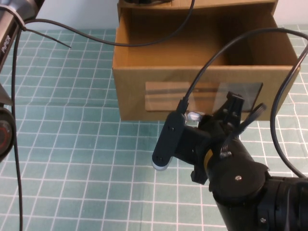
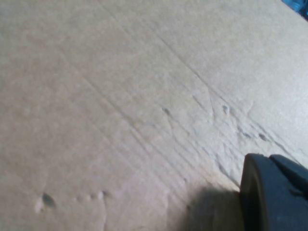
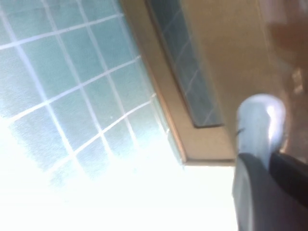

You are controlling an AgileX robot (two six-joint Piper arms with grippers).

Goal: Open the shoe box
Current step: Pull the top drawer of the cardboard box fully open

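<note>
The brown cardboard shoe box [image 1: 168, 77] stands at the back of the mat with its top open and its inside [image 1: 202, 43] showing nothing. A cardboard flap [image 1: 226, 4] rises behind its rear edge. On the front wall is a clear plastic window. My right gripper [image 1: 235, 102] points at that front wall below the window, shut on a small white tab. In the right wrist view it [image 3: 269, 161] sits close to the box's lower corner [image 3: 192, 154]. My left gripper [image 2: 275, 190] hangs close over plain, scuffed cardboard [image 2: 120, 106].
A green gridded mat [image 1: 72, 144] covers the table in front of and to the left of the box. Black cables [image 1: 144, 41] drape across the box opening and loop over its right side. Part of the left arm [image 1: 6, 130] shows at the left edge.
</note>
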